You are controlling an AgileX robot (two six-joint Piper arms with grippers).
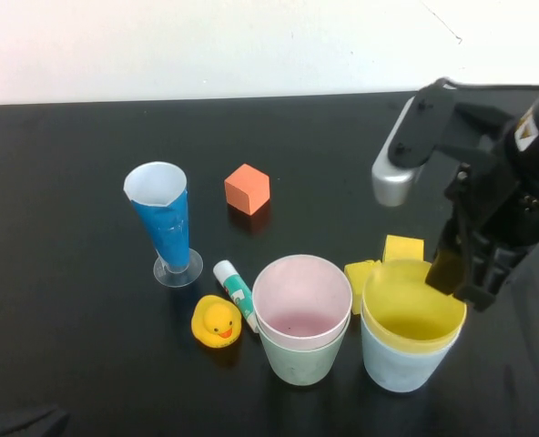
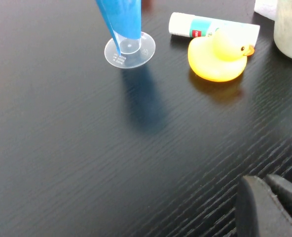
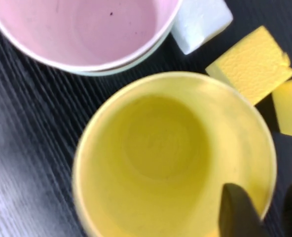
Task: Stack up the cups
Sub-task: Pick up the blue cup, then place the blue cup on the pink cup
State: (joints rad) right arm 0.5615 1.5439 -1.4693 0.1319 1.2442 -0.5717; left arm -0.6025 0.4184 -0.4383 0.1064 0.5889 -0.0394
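Two stacks stand on the surface [image 1: 69,182]: the pink cup [image 1: 302,301] nested in the green cup [image 1: 299,357], and the yellow cup [image 1: 411,308] nested in the light blue cup [image 1: 399,362]. Merging the two stacks remains.

The right end effector [image 3: 257,210] sits at the yellow cup's rim, one finger inside and one outside, apparently parted and released.

The left end effector [image 2: 270,206], visible in its wrist view and at the high view's bottom-left corner, is closed and empty, well apart from the cups.
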